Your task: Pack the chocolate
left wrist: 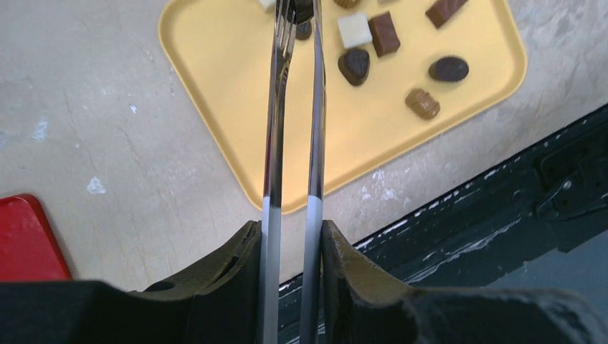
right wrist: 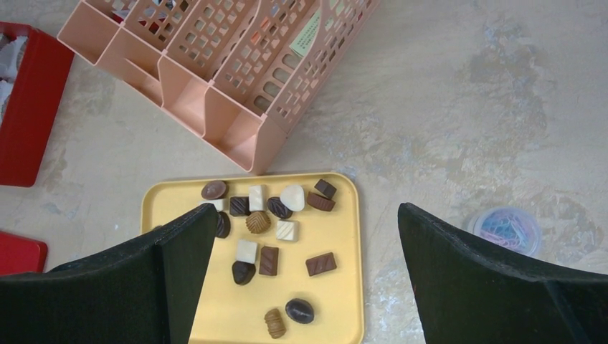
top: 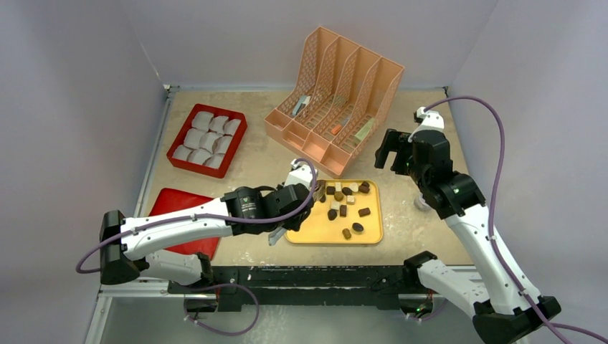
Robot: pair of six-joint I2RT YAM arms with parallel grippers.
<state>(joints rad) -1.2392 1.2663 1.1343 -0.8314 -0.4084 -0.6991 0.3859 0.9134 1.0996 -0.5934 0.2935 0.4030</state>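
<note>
The chocolate [top: 344,202] is several dark, caramel and white pieces lying loose on a yellow tray [top: 315,233]. They also show in the left wrist view [left wrist: 355,64] and the right wrist view [right wrist: 269,259]. My left gripper [top: 283,201] [left wrist: 290,229] is shut on metal tongs [left wrist: 276,129]. The tong tips reach over the tray's far left part, close together, next to a dark piece [left wrist: 304,30]. I cannot tell whether they hold it. My right gripper [top: 391,154] [right wrist: 305,215] is open and empty, raised above the tray's right side.
A red box [top: 188,120] of white cup liners [top: 208,136] stands at back left. A red lid [top: 176,204] lies under the left arm. A pink file organizer [top: 337,97] stands behind the tray. A small tub of paper clips [right wrist: 505,229] sits right of the tray.
</note>
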